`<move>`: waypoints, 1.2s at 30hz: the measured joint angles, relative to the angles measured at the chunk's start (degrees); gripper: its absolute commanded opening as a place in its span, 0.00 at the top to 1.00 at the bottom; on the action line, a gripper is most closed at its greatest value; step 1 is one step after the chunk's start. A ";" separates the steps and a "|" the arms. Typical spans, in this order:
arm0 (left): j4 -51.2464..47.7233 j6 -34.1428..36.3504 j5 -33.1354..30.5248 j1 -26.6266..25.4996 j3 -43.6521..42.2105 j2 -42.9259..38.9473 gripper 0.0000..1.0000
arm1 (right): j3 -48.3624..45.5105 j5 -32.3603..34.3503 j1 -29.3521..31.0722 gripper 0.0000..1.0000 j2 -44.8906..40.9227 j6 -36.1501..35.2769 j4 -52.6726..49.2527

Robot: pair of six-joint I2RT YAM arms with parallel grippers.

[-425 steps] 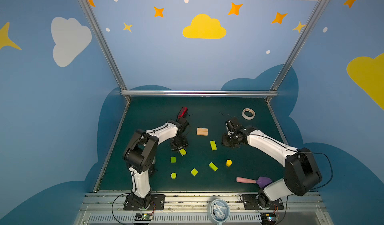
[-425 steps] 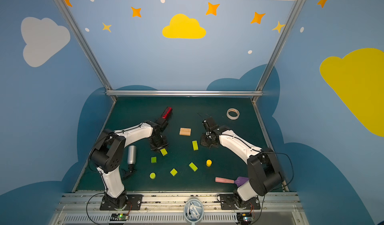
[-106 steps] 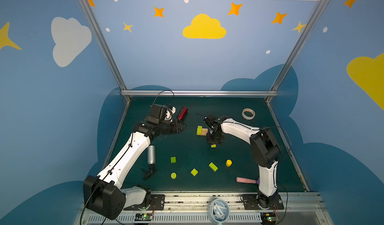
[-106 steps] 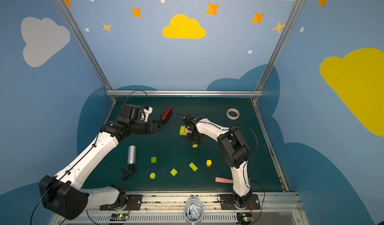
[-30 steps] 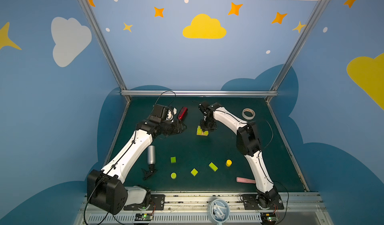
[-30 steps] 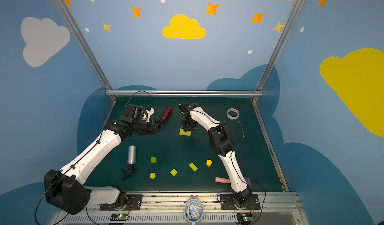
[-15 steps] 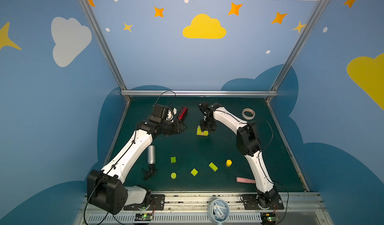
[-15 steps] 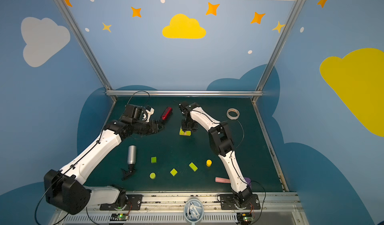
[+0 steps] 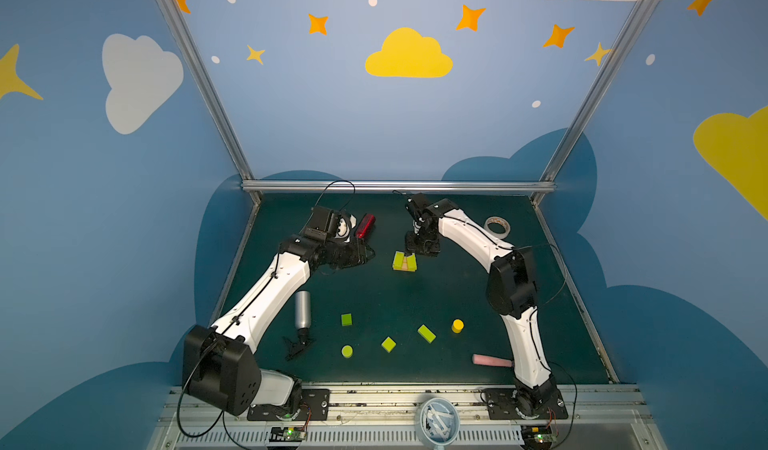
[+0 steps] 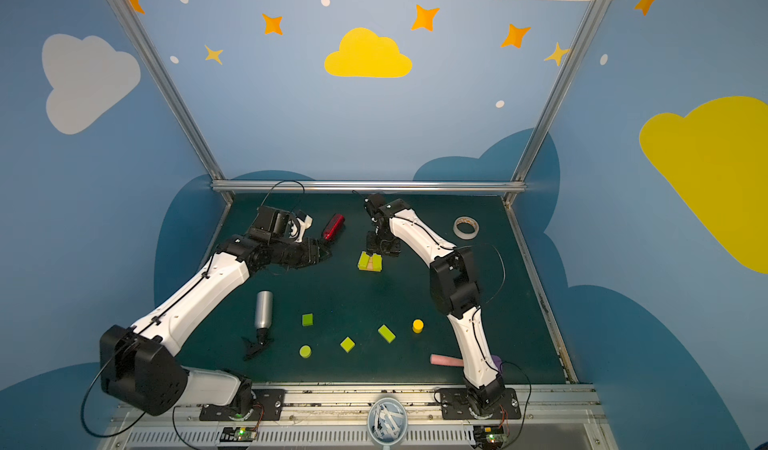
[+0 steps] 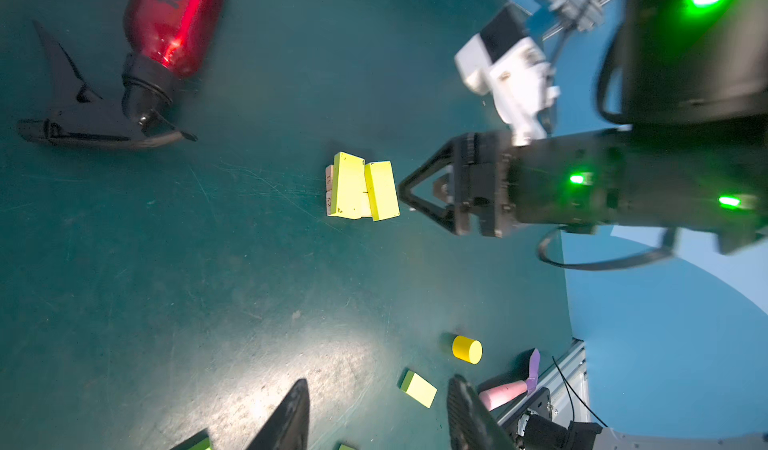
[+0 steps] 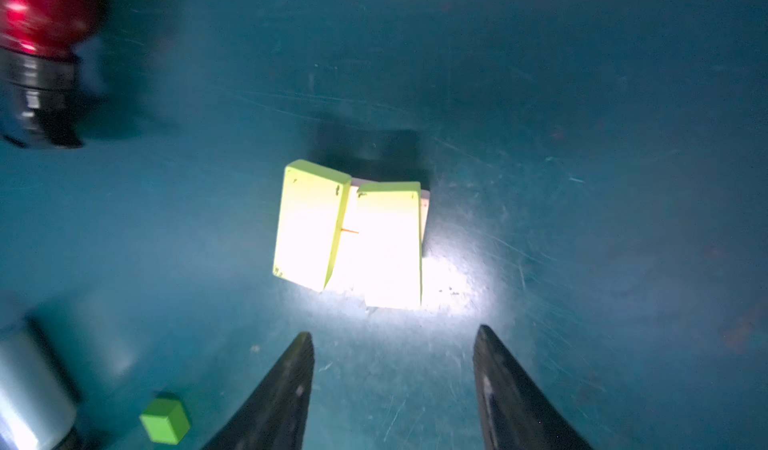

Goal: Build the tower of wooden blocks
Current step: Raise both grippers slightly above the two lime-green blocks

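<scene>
A: Top views?
B: Both high at the front edge, tilted down toward the back, far off. Both show the same whole table (image 9: 457, 294).
A: Wrists?
B: Close. Left wrist slants down over the table at the tower (image 11: 347, 186). Right wrist is nearer, almost straight down on the same tower (image 12: 309, 227).

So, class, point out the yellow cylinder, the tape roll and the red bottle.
yellow cylinder (image 9: 457, 324): in a top view, on its top face.
white tape roll (image 9: 498, 233): in a top view, on its near rim.
red bottle (image 11: 174, 20): left wrist view, on its body.

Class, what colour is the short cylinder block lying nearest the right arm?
Yellow: the short cylinder block shows best in a top view.
</scene>
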 measured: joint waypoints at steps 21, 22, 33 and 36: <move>-7.08 4.46 4.20 -0.13 23.93 34.36 0.52 | -17.49 -12.37 -5.60 0.63 -6.80 0.20 17.33; -7.15 4.48 4.20 -0.17 24.74 35.08 0.52 | -17.46 -12.55 -5.64 0.63 -6.54 0.28 17.59; -10.40 5.86 3.67 -2.45 33.29 44.54 0.56 | -17.46 -13.94 -5.88 0.60 -3.93 0.98 18.56; -11.08 6.12 3.08 -2.91 33.55 45.57 0.61 | -17.46 -14.08 -5.88 0.62 -3.52 1.18 18.84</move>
